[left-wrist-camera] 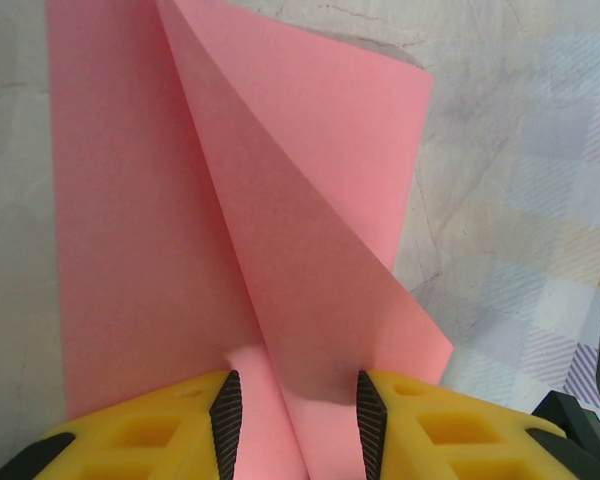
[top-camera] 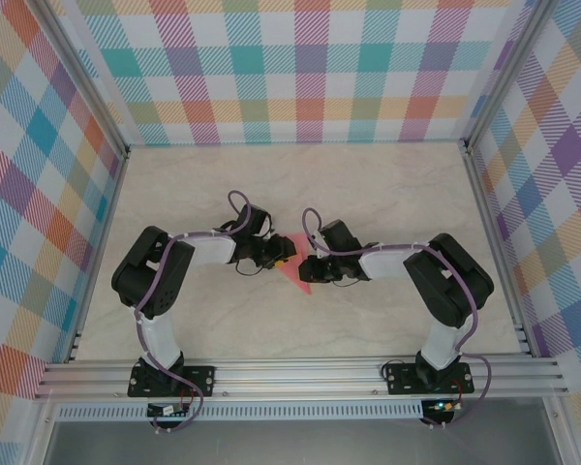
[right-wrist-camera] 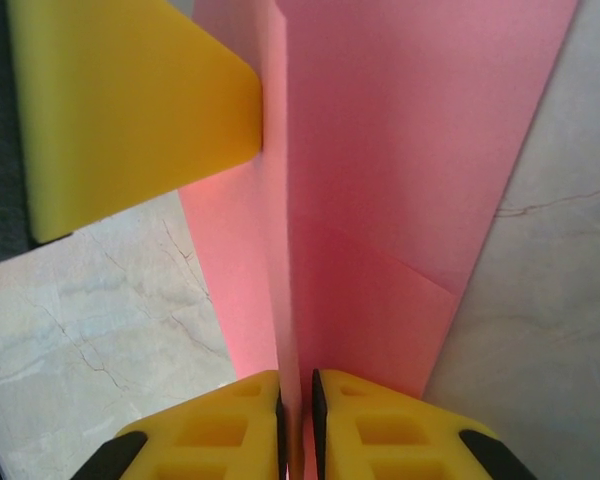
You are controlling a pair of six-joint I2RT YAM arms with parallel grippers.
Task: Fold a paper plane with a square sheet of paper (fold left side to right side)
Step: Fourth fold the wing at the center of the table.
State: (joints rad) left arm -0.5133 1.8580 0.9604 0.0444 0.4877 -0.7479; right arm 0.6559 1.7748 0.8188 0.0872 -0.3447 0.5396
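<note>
The salmon-pink sheet of paper (top-camera: 297, 274) lies mid-table, partly folded, with a pointed corner towards the near edge. Both grippers meet over it. In the left wrist view a flap of the paper (left-wrist-camera: 310, 200) rises in a slanted fold above the flat layer. My left gripper (left-wrist-camera: 294, 425) stands open, its jaws either side of the base of that fold. In the right wrist view a raised crease of the paper (right-wrist-camera: 400, 170) runs straight into my right gripper (right-wrist-camera: 297, 425), which is slightly open around it. A yellow finger (right-wrist-camera: 130, 100) of the left gripper touches the sheet's far part.
The table is pale marble (top-camera: 300, 184) with aluminium rails (top-camera: 300, 373) along the near edge and checked walls (top-camera: 290, 68) on three sides. Both arms bend inward, the left gripper (top-camera: 281, 258) and the right gripper (top-camera: 311, 270) nearly touching.
</note>
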